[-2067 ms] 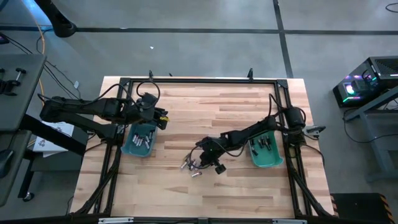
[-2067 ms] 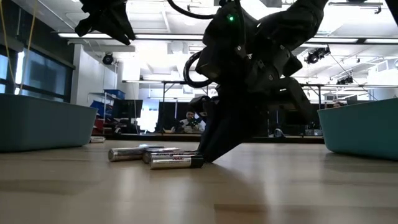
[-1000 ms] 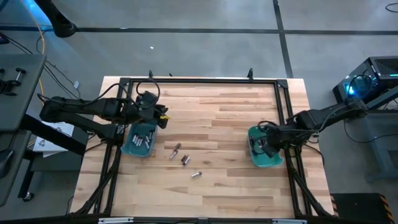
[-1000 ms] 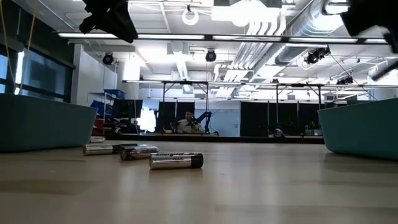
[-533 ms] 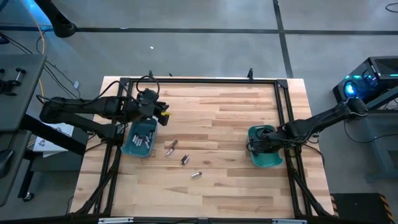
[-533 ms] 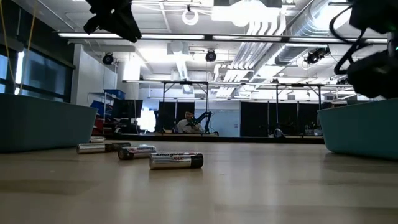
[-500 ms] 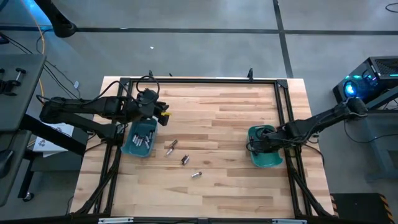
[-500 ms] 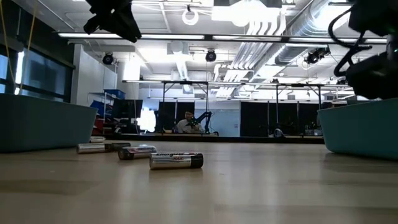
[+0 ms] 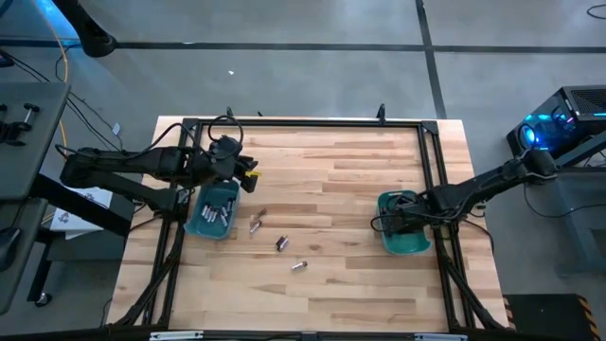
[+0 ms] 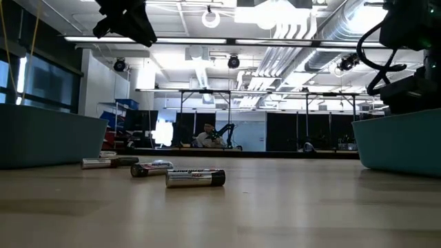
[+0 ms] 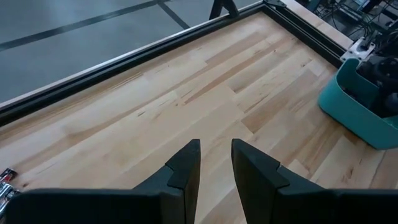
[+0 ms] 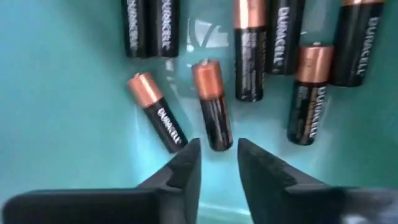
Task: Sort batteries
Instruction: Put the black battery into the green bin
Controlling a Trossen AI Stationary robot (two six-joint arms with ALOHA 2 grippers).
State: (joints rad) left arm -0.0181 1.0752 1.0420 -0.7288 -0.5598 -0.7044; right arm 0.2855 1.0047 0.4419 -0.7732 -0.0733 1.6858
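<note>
Batteries [image 12: 214, 112] lie loose under my right gripper [image 12: 217, 163] — jaws narrowly parted, empty, inside teal bin [image 9: 390, 242] — open tabletop [image 9: 341, 180] alongside.

The right gripper [image 9: 390, 224] has left the middle of the table, where it stood over the loose batteries [image 9: 277, 242], and now hangs inside the right teal bin [image 9: 405, 248]; its fingers have parted and a dark copper-ended cell [image 12: 212, 104] lies free just ahead of them; the far-left loose battery [image 9: 257, 222] has rolled slightly farther left.
</note>
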